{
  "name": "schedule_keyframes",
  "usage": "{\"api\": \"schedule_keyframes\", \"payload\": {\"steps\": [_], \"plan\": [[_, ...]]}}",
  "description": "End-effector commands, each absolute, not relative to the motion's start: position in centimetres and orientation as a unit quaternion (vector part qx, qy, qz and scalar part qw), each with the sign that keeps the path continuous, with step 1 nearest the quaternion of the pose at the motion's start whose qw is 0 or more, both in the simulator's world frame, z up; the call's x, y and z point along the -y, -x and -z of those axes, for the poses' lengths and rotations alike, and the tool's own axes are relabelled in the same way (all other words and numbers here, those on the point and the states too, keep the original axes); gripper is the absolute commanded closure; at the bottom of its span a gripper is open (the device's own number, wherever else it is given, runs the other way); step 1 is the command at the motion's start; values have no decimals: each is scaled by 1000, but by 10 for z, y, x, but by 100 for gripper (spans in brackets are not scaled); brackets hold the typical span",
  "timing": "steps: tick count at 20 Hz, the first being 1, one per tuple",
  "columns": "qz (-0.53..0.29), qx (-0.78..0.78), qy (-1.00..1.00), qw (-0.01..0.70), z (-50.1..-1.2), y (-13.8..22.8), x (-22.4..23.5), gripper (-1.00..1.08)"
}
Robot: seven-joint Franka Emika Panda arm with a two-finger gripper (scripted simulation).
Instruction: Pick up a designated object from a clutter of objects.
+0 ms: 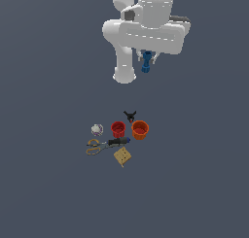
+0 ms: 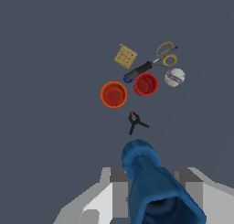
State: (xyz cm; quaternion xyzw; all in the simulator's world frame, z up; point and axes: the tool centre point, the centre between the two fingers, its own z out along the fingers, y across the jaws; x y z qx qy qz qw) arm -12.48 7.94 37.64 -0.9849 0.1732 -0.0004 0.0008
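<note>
wrist view: blue bolt [image 2: 153, 186] hides gripper [image 2: 151, 191] | exterior view: arm [image 1: 146, 23]

The clutter sits in one tight knot: black clamp [image 1: 129, 116] at 12 o'clock, orange cup [image 1: 140, 129] at 2, tan square [image 1: 122, 156] at 6, scissors [image 1: 95, 147] at 8, ball [image 1: 97, 130] at 10, around the red cup [image 1: 118, 129]; bare floor [image 1: 44, 183] lies open all round, every approach unobstructed

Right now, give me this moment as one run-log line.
phase: lifted | pincer: shut on blue bolt | bolt: clear of clutter | left below: red cup, orange cup, black clamp
</note>
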Motion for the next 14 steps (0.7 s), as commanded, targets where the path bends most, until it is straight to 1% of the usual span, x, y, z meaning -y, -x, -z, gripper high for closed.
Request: {"api": "schedule_keyframes", "payload": {"steps": [1, 7, 14], "plan": [[0, -173, 985, 0, -393, 126, -78, 108], [0, -173, 985, 0, -417, 126, -76, 108], [0, -174, 985, 0, -424, 125, -76, 108]]}}
